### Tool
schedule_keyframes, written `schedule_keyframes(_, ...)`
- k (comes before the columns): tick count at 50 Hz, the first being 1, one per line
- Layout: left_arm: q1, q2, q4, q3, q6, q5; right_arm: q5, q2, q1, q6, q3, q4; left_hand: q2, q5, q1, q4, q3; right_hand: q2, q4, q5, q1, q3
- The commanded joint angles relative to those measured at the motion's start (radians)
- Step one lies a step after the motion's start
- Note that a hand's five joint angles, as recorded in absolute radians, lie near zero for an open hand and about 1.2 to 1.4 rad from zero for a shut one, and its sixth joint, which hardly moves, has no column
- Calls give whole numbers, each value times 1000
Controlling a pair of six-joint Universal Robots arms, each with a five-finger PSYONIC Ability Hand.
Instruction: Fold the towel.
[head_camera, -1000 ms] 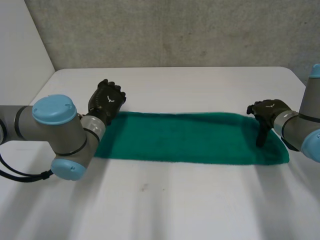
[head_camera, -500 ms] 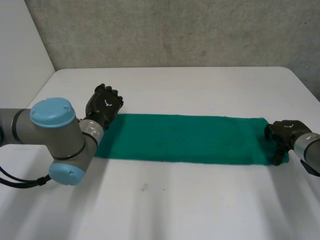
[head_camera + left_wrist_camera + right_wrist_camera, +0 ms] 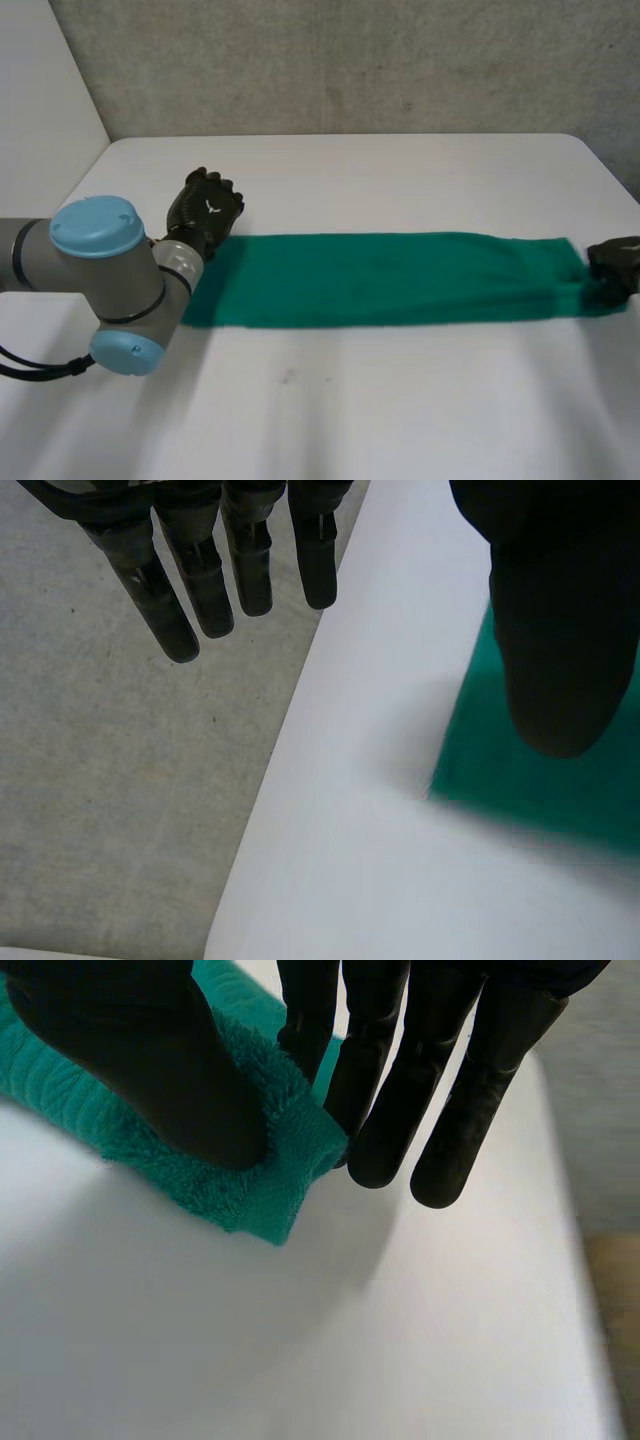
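Right wrist view: right hand point(image 3: 150, 1070) pinches fluffy green towel point(image 3: 262, 1195) at three o'clock on smooth white table point(image 3: 300, 1340); left hand point(image 3: 565, 630) relaxed, empty.

- Head view: set high behind and between the arms, it faces down and forward over the whole surface point(image 3: 400, 420) to its far edge and the grey wall point(image 3: 350, 70). It stands farthest back of the three.
- Left wrist view: close in, looking along the left robot hand point(image 3: 565, 630) and past an edge of the surface. With the head view it shares one corner of the towel point(image 3: 530, 780) (the end toward the left edge).
- Right wrist view: closer still, looking along the right robot hand point(image 3: 390, 1080) at the towel's other end, by the surface's right edge. The head view takes in that end too.
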Motion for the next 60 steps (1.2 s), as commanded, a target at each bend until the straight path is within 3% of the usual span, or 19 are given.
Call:
schedule_keyframes(1,11,55,1,-53,0,1,121,-10,-87,-231,-109,4,6,18,-4,9,-1,230,209,252,447,218)
schedule_keyframes(4,13,67,1,-64,0,1,123,-19,-36,-225,-137,7,6,18,-4,9,-1,230,209,252,447,218)
schedule_keyframes(9,10,89,3,-84,-2,0,121,-30,193,-133,-221,7,6,18,-4,9,-1,230,209,252,447,218)
schedule_keyframes(12,8,99,3,-94,-2,-2,118,-30,268,-122,-241,7,3,15,-7,7,-4,230,209,252,447,218)
schedule_keyframes(13,8,108,3,-102,-2,-2,110,-27,389,-118,-273,1,3,15,-7,7,-4,230,209,252,447,218)
schedule_keyframes(16,8,124,4,-113,-5,-2,100,-19,519,-119,-310,-2,3,15,-7,7,-4,230,209,252,447,218)
schedule_keyframes(21,13,153,3,-134,-67,-3,6,69,747,-119,-370,-37,3,15,-7,7,-4,230,209,252,447,218)
schedule_keyframes(29,17,190,-2,-162,-173,-3,-130,226,932,-130,-390,-91,-6,6,-16,-2,-13,230,209,252,447,218)
schedule_keyframes(31,17,193,-2,-167,-181,-3,-130,246,941,-133,-395,-89,-6,6,-16,-2,-13,230,209,252,447,218)
schedule_keyframes(32,16,194,-3,-173,-184,-3,-123,284,955,-151,-410,-85,-6,6,-16,-2,-13,100,79,122,317,88)
schedule_keyframes(34,13,196,-3,-177,-186,-3,-112,291,953,-156,-413,-86,-6,6,-16,-2,-13,-372,-393,-349,-154,-383)
schedule_keyframes(36,5,196,-3,-182,-187,-2,-79,277,946,-155,-413,-89,-6,6,-16,-2,-13,-992,-1013,-970,-775,-1004)
schedule_keyframes(44,-50,196,3,-176,-192,0,60,143,863,-67,-357,-78,-17,-6,-28,-14,-24,-992,-1013,-970,-775,-1004)
schedule_keyframes(52,-160,175,6,-130,-253,0,57,-10,696,157,-122,-69,-61,-50,-72,-58,-68,-992,-1013,-970,-775,-1004)
schedule_keyframes(60,-208,98,-2,-71,-289,-51,44,-33,498,184,125,-97,-79,-67,-89,-76,-86,-930,-951,-907,-712,-942)
